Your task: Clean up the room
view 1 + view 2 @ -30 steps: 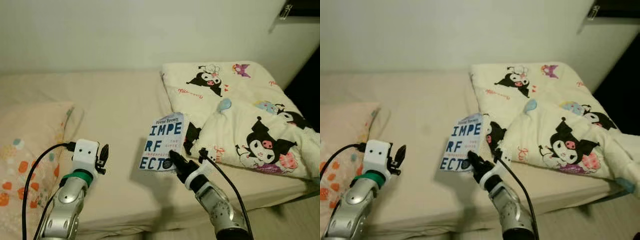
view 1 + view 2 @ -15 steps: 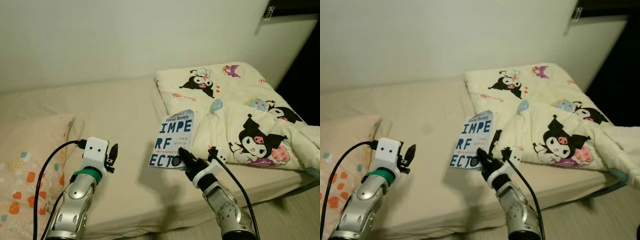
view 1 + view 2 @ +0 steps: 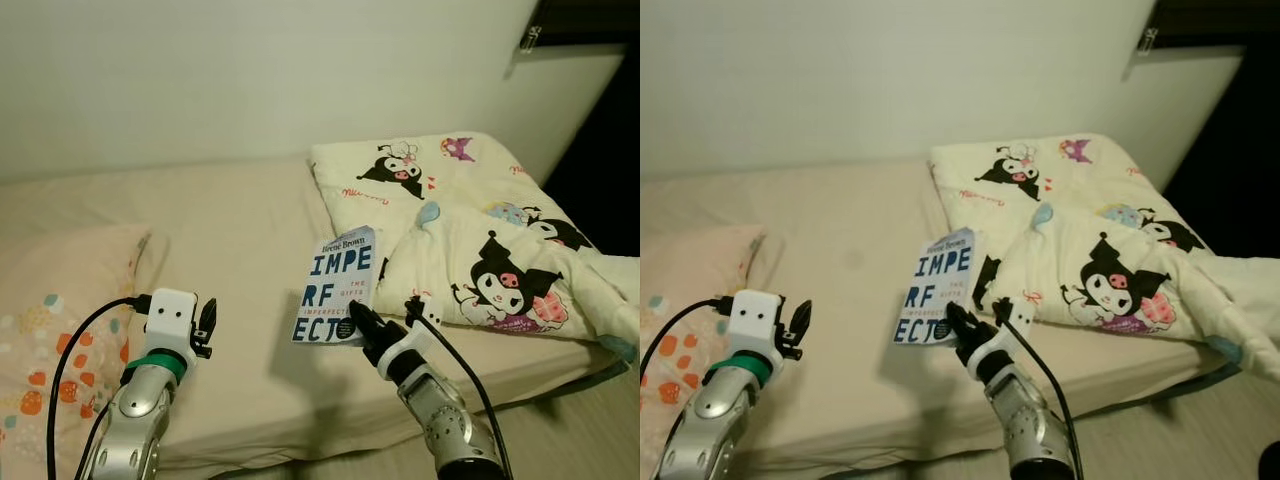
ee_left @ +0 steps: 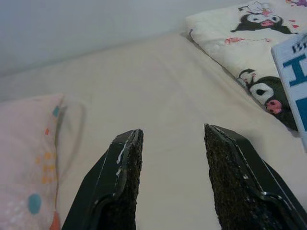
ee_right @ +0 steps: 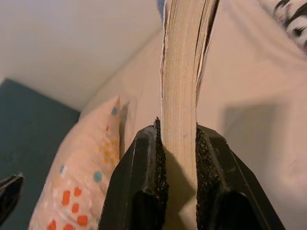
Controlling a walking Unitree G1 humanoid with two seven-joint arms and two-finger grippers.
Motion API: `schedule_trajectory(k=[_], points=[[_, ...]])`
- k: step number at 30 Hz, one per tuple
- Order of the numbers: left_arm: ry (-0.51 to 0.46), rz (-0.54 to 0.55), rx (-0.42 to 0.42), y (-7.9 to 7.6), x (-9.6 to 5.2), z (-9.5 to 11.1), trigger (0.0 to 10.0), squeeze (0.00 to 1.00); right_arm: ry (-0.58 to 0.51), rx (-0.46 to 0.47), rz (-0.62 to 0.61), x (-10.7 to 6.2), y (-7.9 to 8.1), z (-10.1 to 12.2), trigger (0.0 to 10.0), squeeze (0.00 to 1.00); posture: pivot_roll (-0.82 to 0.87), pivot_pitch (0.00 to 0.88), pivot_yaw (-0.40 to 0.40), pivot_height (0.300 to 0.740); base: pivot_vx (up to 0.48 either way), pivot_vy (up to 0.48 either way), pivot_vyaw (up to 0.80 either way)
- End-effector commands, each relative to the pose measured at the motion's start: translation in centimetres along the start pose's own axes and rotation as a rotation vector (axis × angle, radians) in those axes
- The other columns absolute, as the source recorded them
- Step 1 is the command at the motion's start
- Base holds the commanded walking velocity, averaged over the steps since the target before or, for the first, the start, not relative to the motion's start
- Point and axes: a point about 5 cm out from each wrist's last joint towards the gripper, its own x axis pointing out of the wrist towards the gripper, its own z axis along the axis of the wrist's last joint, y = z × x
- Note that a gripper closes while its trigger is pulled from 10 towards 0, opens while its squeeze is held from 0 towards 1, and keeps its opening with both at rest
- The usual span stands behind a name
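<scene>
The book (image 3: pixel 338 287) is held upright above the bed (image 3: pixel 240 230), near the middle of its front edge — its blue-and-white cover faces the head camera, with large dark letters and small print near the top. The right gripper (image 3: pixel 352 318) has it by the bottom edge, near the lower right corner of the cover. In the right wrist view the two black fingers (image 5: pixel 154 167) are clamped on either side of the book's page block, the pale pages rising between the pads.

Just behind and to the right of the book lies a cream blanket (image 3: pixel 470 230) printed with black-and-white cartoon characters, bunched over the right end of the bed. The left gripper (image 3: pixel 206 323) hovers over the front edge toward the left end, well apart from the book; its fingers (image 4: pixel 125 163) stand apart with nothing between them, the beige sheet showing through the gap. A pillow (image 3: pixel 60 300) with orange and blue dots rests at the left end — beside the left arm. A plain pale wall (image 3: pixel 250 80) runs behind the bed.
</scene>
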Motion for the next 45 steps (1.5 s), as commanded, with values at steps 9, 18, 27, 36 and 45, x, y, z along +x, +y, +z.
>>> schedule_trajectory(k=[9,18,27,36,45], points=[[0.017,0.016,-0.006,0.37,-0.25,-0.20,10.0,0.00,-0.009,-0.021,-0.018,0.49,0.41,0.00,10.0,0.00,0.13,0.000,0.007,0.740,0.000,-0.213,0.62],[0.023,0.019,-0.006,0.49,-0.33,-0.23,10.0,0.00,-0.009,-0.044,-0.039,0.55,0.10,0.12,10.0,0.00,0.14,0.000,0.008,0.740,0.000,0.000,0.00],[0.040,0.007,0.010,0.56,-0.29,-0.40,10.0,0.00,-0.007,-0.044,-0.048,0.56,0.03,0.06,10.0,0.00,0.14,0.000,0.008,0.740,0.000,0.000,0.00],[0.043,-0.002,0.021,0.79,-0.14,-0.35,10.0,0.00,-0.001,-0.041,-0.059,0.63,-0.16,-0.18,10.0,0.00,0.14,0.000,0.008,0.740,0.000,0.259,0.00],[0.046,-0.002,0.023,0.88,-0.23,-0.39,10.0,0.00,0.004,-0.039,-0.063,0.73,-0.17,-0.28,10.0,0.00,0.14,0.000,0.005,0.740,0.000,0.431,0.00]])
